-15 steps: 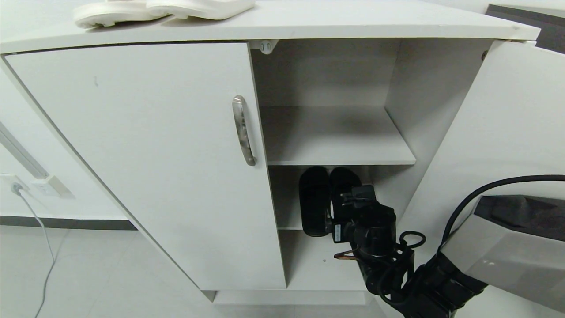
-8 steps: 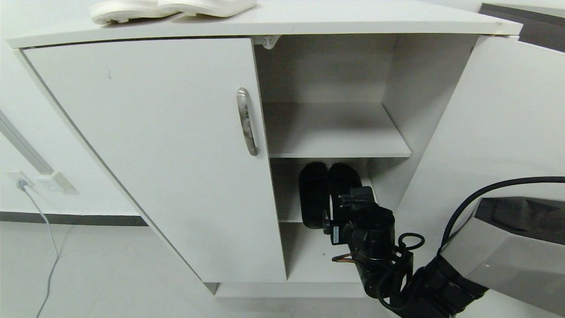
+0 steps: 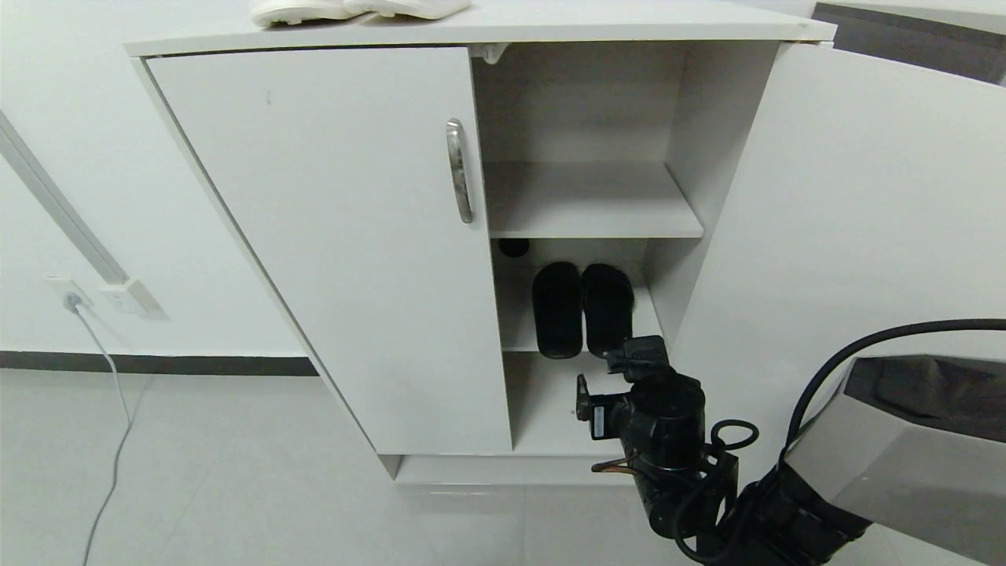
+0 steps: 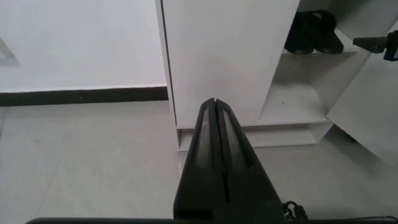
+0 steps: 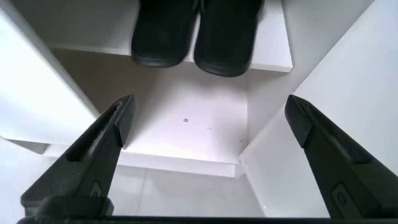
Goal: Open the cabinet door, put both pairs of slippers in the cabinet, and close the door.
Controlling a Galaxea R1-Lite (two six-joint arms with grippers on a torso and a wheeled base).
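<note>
The right claw (image 3: pixel 609 376), spread wide and empty, sits low and right of centre in the head view, before the open cabinet (image 3: pixel 707 118). Just above it in the frame, the black slippers (image 3: pixel 582 308) lie side by side on a shelf. The white slippers (image 3: pixel 357 8) rest on the cabinet's top, at the upper edge.

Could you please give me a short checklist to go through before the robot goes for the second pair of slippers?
1. Black slippers on the cabinet's lower shelf, side by side: ok.
2. Right gripper open and apart from the black slippers: ok.
3. Right door swung wide open: ok.
4. White slippers inside the cabinet: not ok, they lie on the cabinet top.
5. Left gripper holding nothing: ok, shut with nothing between its fingers.
</note>
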